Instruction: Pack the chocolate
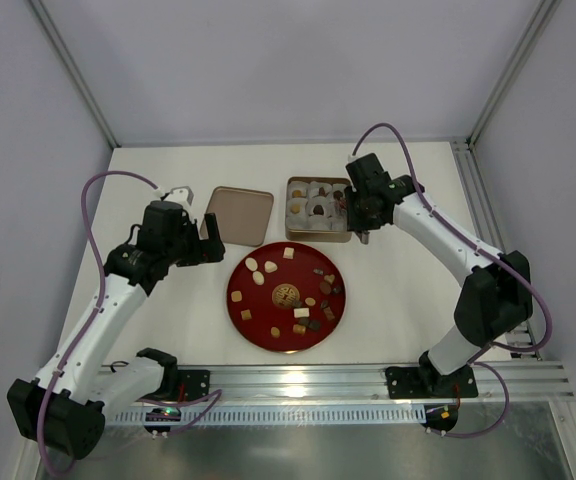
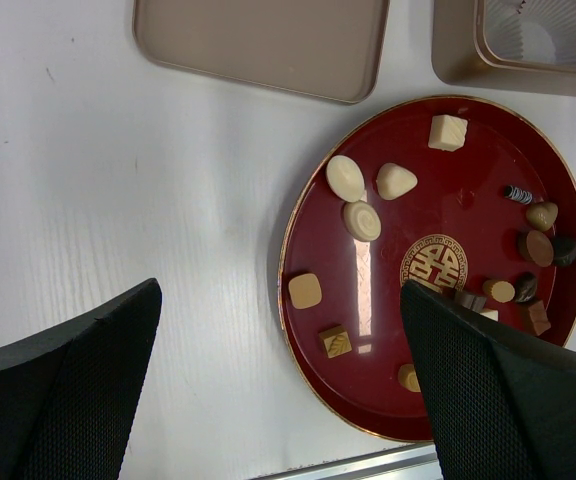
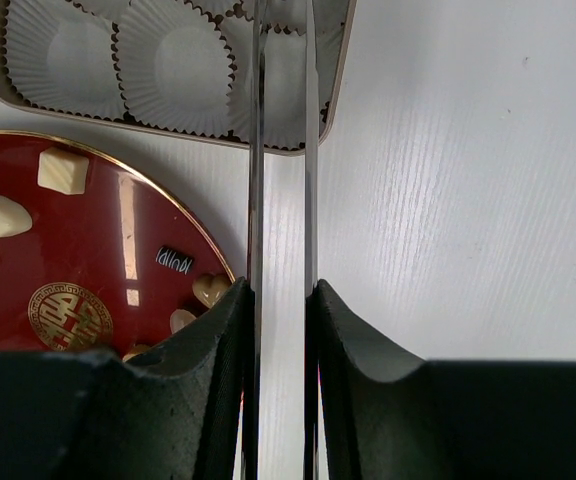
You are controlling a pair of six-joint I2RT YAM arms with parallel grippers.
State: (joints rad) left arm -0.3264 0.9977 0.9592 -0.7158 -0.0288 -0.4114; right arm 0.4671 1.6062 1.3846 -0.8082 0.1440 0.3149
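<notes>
Several chocolates (image 1: 268,267), cream, tan and dark brown, lie on a round red plate (image 1: 251,315); they also show in the left wrist view (image 2: 345,178) and the right wrist view (image 3: 63,170). The gold-brown tin (image 1: 318,239) behind the plate holds white paper cups (image 3: 173,65), some with sweets in them. My left gripper (image 2: 283,372) is open and empty above the table, left of the plate. My right gripper (image 3: 281,300) is shut on metal tweezers (image 3: 257,150), whose blades reach over the tin's right corner; their tips are out of view.
The tin's lid (image 1: 238,215) lies upside down left of the tin, also in the left wrist view (image 2: 263,40). A metal rail (image 1: 368,378) runs along the near table edge. White walls stand at the left, back and right.
</notes>
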